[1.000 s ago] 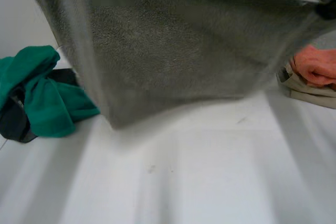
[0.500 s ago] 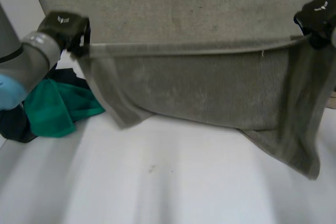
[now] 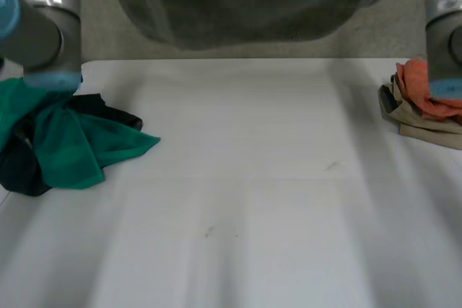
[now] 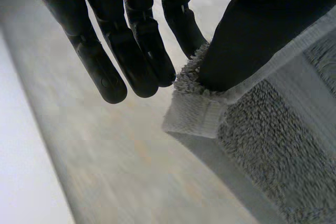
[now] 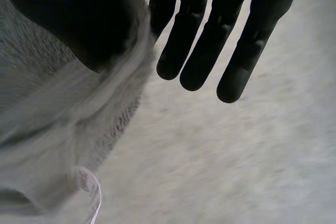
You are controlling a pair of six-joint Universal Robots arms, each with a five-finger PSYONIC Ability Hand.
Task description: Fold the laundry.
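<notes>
grey towel (image 3: 245,5) held aloft, left hand (image 4: 131,51) pinching a corner, right hand (image 5: 210,35) pinching edge, tag (image 5: 84,181) unreadable

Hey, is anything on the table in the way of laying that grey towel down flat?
Nothing visible does. The left hand and right hand pinch the grey towel up at the far side of the table, whose middle lies bare. A green pile sits at its left edge, an orange and beige pile at its right.
</notes>
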